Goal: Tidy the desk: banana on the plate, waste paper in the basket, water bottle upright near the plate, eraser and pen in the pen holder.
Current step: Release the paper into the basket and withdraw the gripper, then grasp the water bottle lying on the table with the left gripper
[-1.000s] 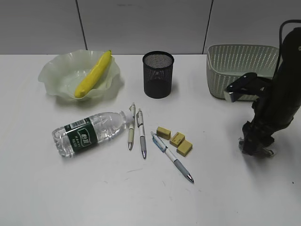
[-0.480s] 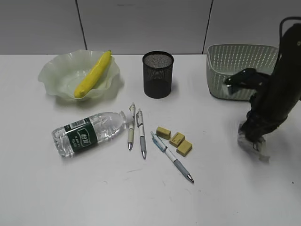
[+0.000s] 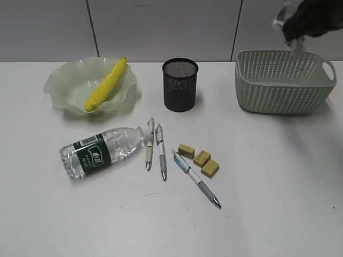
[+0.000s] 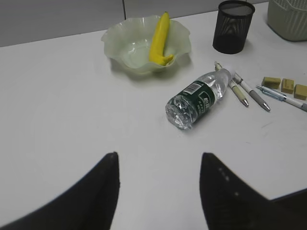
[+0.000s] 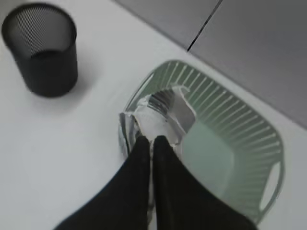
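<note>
I have the white bench [image 3: 278, 203] spread wide under everything. At its far right stands the basket [image 3: 281, 88], and my right hand [image 5: 149, 140] hangs above it, its fingers pressed together on the crumpled paper [image 5: 160, 112], which dangles over the near-left part of the basket; in the exterior view that hand [image 3: 292, 33] is blurred at the top right corner. My left hand [image 4: 159, 165] hovers over bare bench at the near left, its two dark fingers [image 4: 103, 187] spread well apart with nothing between them.

At the far left sits the plate [image 3: 67, 80] with the banana [image 3: 107, 84] lying in it, stem toward the back. The bottle [image 3: 99, 150] lies on its side in front of the plate, cap pointing right. The black holder [image 3: 180, 84] stands upright between plate and basket.

Two pens [image 3: 155, 150] lie side by side just right of the bottle's cap, and a third pen [image 3: 195, 178] lies slanted further right. Three tan erasers [image 3: 199, 159] sit in a short row, close to the third pen.
</note>
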Motion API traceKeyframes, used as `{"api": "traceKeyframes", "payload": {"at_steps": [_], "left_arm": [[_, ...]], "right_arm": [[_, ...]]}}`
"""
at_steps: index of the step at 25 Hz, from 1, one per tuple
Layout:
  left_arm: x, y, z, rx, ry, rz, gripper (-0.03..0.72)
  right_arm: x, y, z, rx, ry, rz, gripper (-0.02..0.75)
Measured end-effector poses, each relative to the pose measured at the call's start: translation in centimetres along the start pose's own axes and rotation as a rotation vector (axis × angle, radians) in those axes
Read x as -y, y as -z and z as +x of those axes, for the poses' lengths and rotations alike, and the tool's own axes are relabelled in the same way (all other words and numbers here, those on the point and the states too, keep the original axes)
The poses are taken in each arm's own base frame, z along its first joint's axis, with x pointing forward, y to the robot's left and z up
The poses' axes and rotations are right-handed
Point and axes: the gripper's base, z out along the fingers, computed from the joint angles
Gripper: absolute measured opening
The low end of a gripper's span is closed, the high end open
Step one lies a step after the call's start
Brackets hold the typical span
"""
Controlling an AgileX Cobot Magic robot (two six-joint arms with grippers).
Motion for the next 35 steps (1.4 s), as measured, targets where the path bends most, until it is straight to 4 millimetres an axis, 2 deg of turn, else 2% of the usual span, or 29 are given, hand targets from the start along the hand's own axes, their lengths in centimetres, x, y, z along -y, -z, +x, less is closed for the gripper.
{"api": "traceKeyframes", "payload": {"at_steps": [3,6,13,16,20,21,23,26,32,35], "left_arm": [[0.0,0.0,0.0,0.0,0.0,0.0,0.405],[0.0,0.0,0.0,0.0,0.0,0.0,0.405],[0.0,0.0,0.0,0.0,0.0,0.0,0.405],[0.0,0.0,0.0,0.0,0.0,0.0,0.405],[0.0,0.0,0.0,0.0,0.0,0.0,0.405],[0.0,0.0,0.0,0.0,0.0,0.0,0.405],[0.0,0.0,0.0,0.0,0.0,0.0,0.405],[0.0,0.0,0.0,0.0,0.0,0.0,0.405],[0.0,0.0,0.0,0.0,0.0,0.0,0.404],[0.0,0.0,0.0,0.0,0.0,0.0,0.404]], "right_arm": [[0.7,-0.3,-1.2,0.127,-0.01,0.068,0.013],[1.0,-2.0,-1.4,0.191,-0.018,0.111,0.013],[0.6,-9.7,1.9,0.114,-0.03,0.108,0.029],[0.3,-11.9,3.3,0.077,-0.061,0.098,0.127],[0.2,-12.7,3.7,0.082,-0.149,0.103,0.402],[0.3,-12.5,3.6,0.092,-0.164,0.108,0.471],[0.4,-12.0,3.2,0.104,-0.18,0.11,0.557],[0.5,-10.0,2.1,0.114,-0.179,0.093,0.592],[0.2,-1.7,-0.6,0.098,-0.155,-0.001,0.585],[-0.5,2.6,-0.9,0.047,-0.143,-0.07,0.584]]}}
